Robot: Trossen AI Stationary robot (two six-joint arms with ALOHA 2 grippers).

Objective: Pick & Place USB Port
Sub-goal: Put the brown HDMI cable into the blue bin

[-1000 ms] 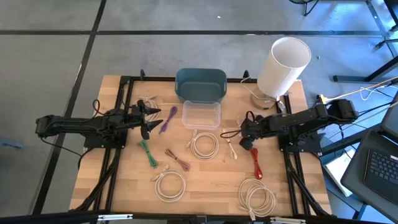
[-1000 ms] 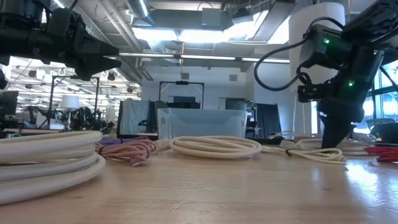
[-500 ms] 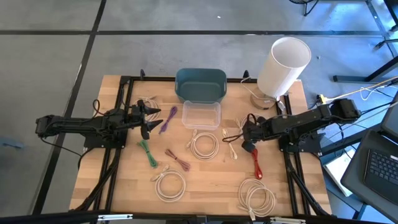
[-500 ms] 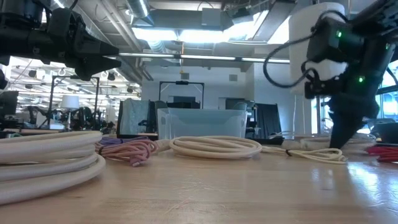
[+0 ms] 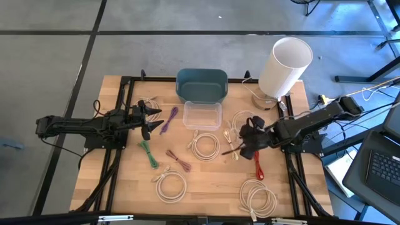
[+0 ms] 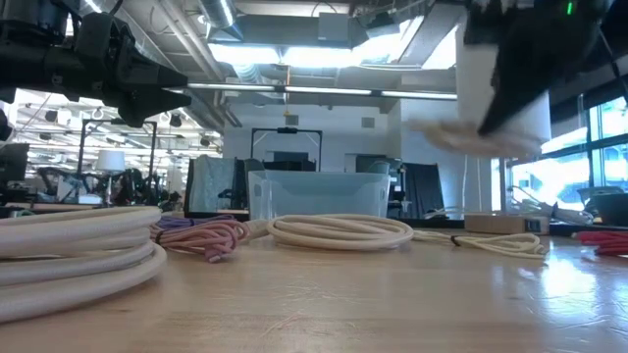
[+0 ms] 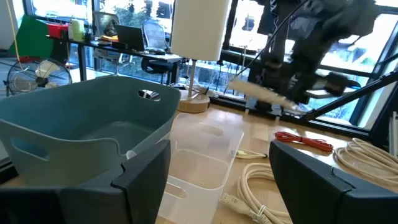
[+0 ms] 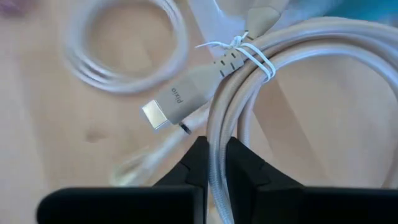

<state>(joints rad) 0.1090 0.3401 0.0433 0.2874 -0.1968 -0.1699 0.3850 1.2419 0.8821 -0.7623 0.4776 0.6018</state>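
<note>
While your left gripper [image 5: 152, 117] waits spread beside the teal plastic bin [image 5: 201, 85], your right gripper [image 8: 211, 167] pinches the coiled cream USB cable [image 8: 261, 68], raised above the table for carrying, seemingly binward.

Tall white cylinder [image 5: 284, 67] at the table's [image 5: 206, 187] far right corner, laptop [image 5: 382, 167] off the right edge

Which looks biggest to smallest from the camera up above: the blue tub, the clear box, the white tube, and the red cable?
1. White tube, though it stands tall and nearer the camera, so this is unsure.
2. Blue tub, close behind it.
3. Clear box.
4. Red cable, by far the smallest.
</note>
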